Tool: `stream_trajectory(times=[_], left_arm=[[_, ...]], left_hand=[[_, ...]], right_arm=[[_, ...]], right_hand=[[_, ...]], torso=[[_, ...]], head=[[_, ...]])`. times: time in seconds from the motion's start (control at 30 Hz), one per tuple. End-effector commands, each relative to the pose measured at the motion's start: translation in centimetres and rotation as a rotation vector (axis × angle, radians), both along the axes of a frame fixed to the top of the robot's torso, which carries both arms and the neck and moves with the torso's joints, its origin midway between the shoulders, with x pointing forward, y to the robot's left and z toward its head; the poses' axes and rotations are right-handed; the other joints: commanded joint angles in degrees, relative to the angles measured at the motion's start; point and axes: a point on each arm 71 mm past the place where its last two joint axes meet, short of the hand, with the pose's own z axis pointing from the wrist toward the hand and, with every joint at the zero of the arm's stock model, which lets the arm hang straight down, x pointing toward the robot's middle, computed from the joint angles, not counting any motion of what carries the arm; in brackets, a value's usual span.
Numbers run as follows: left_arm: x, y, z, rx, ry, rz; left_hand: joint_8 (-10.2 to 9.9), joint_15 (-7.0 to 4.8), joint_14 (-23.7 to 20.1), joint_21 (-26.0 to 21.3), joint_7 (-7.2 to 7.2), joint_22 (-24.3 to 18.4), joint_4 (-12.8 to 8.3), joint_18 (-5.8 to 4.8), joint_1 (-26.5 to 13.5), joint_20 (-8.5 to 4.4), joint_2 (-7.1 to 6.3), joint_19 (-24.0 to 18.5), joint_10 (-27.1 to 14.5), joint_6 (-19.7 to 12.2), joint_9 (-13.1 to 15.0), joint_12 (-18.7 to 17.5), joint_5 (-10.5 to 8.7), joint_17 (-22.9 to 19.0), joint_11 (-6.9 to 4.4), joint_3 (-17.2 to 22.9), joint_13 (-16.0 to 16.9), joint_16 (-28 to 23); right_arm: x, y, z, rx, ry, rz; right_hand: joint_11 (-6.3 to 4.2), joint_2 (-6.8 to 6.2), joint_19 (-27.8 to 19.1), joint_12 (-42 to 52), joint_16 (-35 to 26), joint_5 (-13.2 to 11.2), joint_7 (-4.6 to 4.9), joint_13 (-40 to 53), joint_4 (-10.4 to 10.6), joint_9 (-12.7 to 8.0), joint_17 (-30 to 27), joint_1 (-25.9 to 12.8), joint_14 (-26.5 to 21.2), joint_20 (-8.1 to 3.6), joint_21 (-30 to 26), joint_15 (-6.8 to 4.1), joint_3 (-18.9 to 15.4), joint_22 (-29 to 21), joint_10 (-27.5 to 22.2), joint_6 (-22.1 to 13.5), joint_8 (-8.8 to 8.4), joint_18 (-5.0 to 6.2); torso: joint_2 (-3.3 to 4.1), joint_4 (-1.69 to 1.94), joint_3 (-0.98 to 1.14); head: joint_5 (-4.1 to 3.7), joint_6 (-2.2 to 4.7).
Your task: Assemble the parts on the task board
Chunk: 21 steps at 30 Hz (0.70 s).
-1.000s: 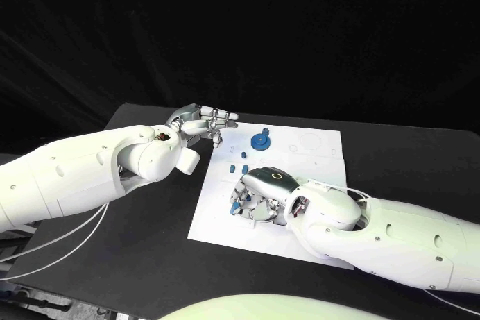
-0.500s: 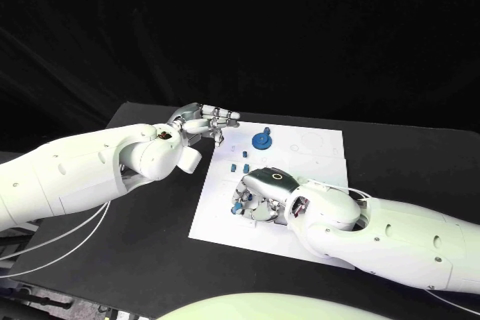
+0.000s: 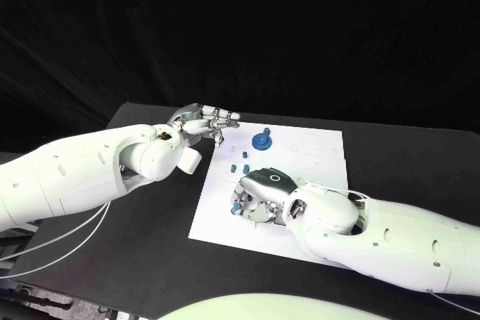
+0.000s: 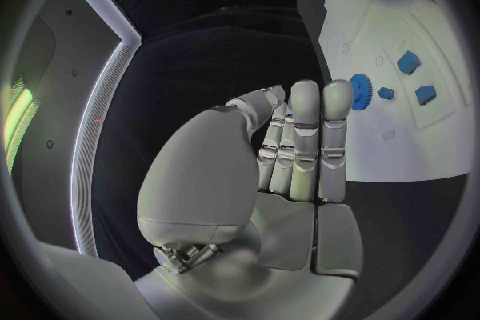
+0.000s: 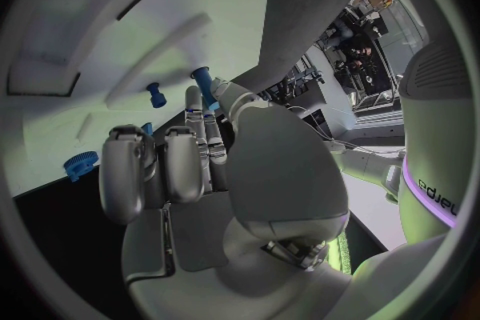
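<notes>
Change: the right hand (image 3: 262, 189) is seen slightly shifted over the task board (image 3: 310, 143) since a second ago; the left hand (image 3: 203, 121) is unchanged.
Left hand: held raised at the board's far corner, fingers together, nothing gripped.
Right hand: a blue peg (image 5: 203, 85) is pinched at its fingertips.
Parts: a blue gear (image 3: 261, 139) stands between the hands; small blue blocks (image 3: 237, 168) lie just beyond the right hand.

Under the right hand (image 3: 262, 192), hidden: the middle of the task board (image 3: 310, 143) and part of a blue part (image 3: 236, 209) near the fingertips (held or merely touched, impossible to tell). Too small to make out: the shape of the two blue parts (image 3: 238, 168) beyond that hand. Cut off by the head view's edges: both arms.
</notes>
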Motion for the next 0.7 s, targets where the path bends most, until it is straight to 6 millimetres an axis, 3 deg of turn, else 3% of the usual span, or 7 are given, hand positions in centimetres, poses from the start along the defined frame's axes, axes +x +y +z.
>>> stream_trajectory(times=[0.03,0.1,0.3,0.7], left_arm=[[-0.08,-0.29,0.08,-0.010,-0.001,-0.020],[-0.08,-0.29,0.08,-0.010,0.000,-0.020],[-0.08,-0.28,0.07,-0.009,0.000,-0.020],[-0.10,-0.16,0.05,-0.008,0.004,-0.020]], left_hand=[[0.21,0.04,-0.45,-0.28,0.00,-0.08,-0.26,0.95,0.03,-0.04,0.34,-0.37,-0.35,-0.34,-0.05,0.27,0.14,-0.09,-0.08,0.02,-0.04,-0.25],[0.21,0.04,-0.45,-0.28,0.00,-0.08,-0.26,0.95,0.03,-0.04,0.34,-0.37,-0.35,-0.34,-0.05,0.27,0.14,-0.09,-0.08,0.02,-0.04,-0.25],[0.21,0.04,-0.45,-0.28,0.00,-0.08,-0.26,0.95,0.03,-0.04,0.34,-0.37,-0.35,-0.34,-0.05,0.27,0.14,-0.09,-0.08,0.02,-0.04,-0.25],[0.23,0.06,-0.46,-0.31,0.02,-0.13,-0.29,0.96,0.00,-0.04,0.34,-0.39,-0.40,-0.37,-0.05,0.31,0.14,-0.12,-0.06,0.05,-0.04,-0.25]], right_arm=[[-0.20,0.15,-0.37,-0.041,0.001,0.005],[-0.22,0.21,-0.38,-0.041,0.002,0.005],[-0.20,0.20,-0.32,-0.032,-0.002,0.000],[-0.67,-0.26,0.44,0.035,-0.033,-0.014]], right_hand=[[0.49,-0.87,2.73,-0.75,0.60,-0.03,0.87,-0.06,0.45,-0.34,0.67,-1.11,2.77,-0.02,-0.13,0.44,-0.39,8.81,-0.85,-1.80,-1.09,-0.62],[0.73,-1.52,2.66,-1.17,0.84,-0.15,1.12,-0.03,0.73,-0.83,0.93,-1.63,2.80,0.20,-0.32,0.69,-0.73,8.76,-1.37,-3.98,-2.10,-0.59],[0.56,-2.64,2.63,-1.49,1.24,-0.52,0.98,0.49,1.19,-2.32,1.33,-2.31,2.77,0.37,-0.30,0.60,-1.44,8.90,-1.73,-9.88,-2.21,-0.55],[0.52,-2.85,2.64,-1.45,1.36,-0.03,1.18,0.78,1.28,-2.67,1.45,-2.36,2.76,0.35,-0.28,0.55,-1.64,8.95,-1.61,-10.88,-2.18,-0.55]], torso=[[-0.01,-0.02,-0.02],[0.00,0.01,-0.01],[-0.04,0.02,-0.01],[0.03,0.01,0.07]], head=[[-0.05,0.09],[-0.10,0.10],[-0.13,0.13],[-0.35,0.31]])
